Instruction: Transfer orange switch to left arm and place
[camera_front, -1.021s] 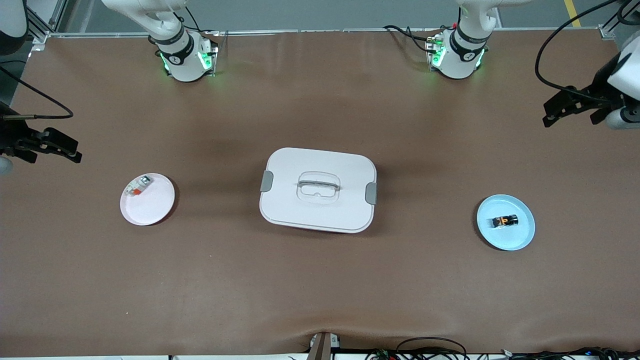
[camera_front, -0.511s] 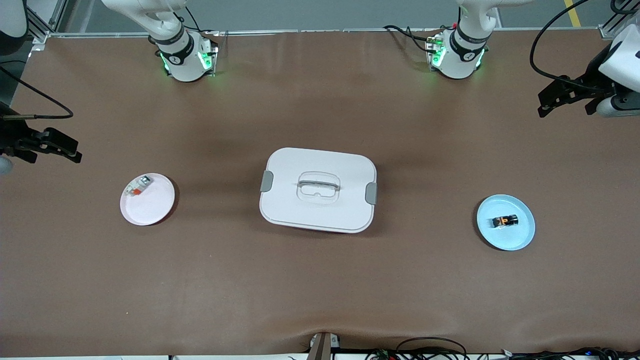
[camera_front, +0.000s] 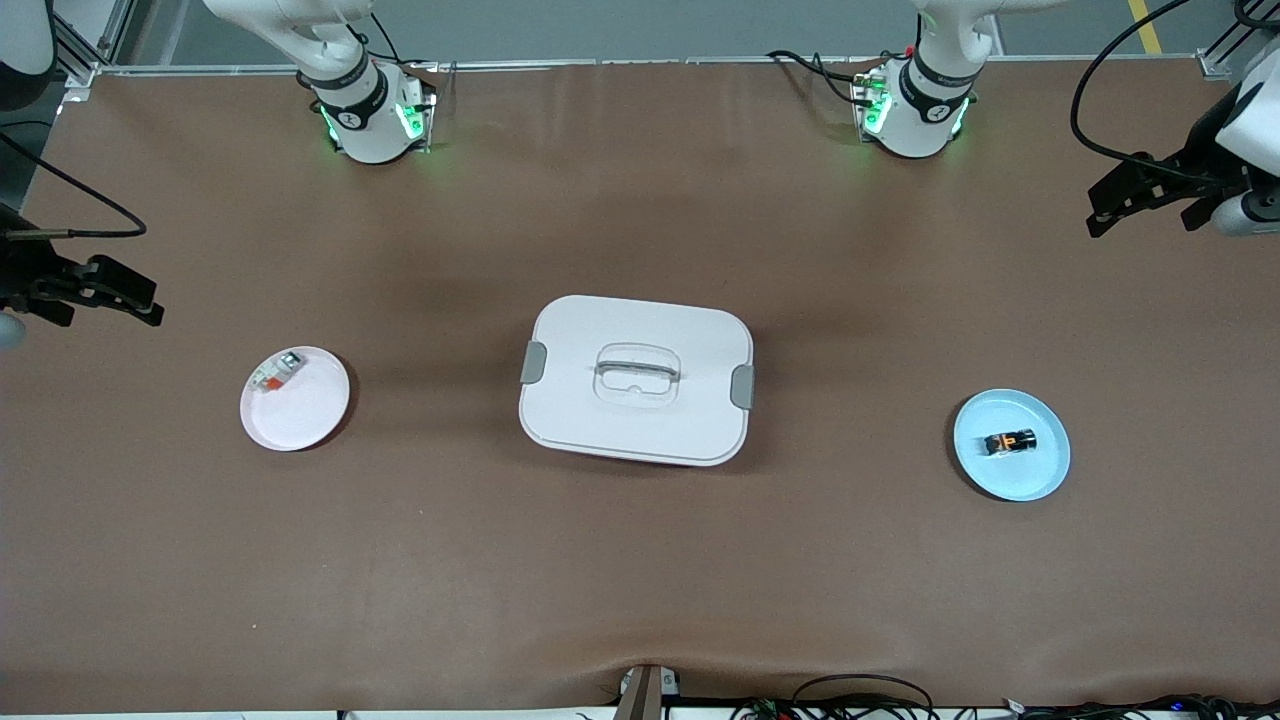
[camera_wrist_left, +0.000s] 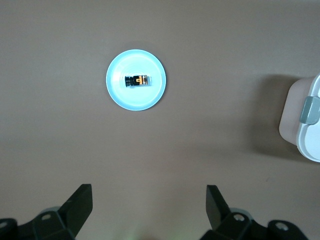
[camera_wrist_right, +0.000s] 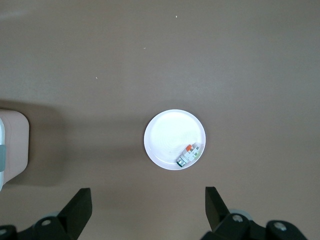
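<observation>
Our right gripper (camera_front: 130, 297) waits high at the right arm's end of the table, jaws wide and empty, near the white plate (camera_front: 312, 415) with its white-and-orange piece (camera_front: 272, 374). The box (camera_front: 636, 378) sits mid-table. The black-and-orange battery (camera_front: 1010, 441) lies untouched on the blue plate (camera_front: 1035, 478). Our left gripper (camera_front: 1135, 195), wide open, is high near it (pickup unstarted, we judge). Only the wrist views show the finger gaps clearly.
</observation>
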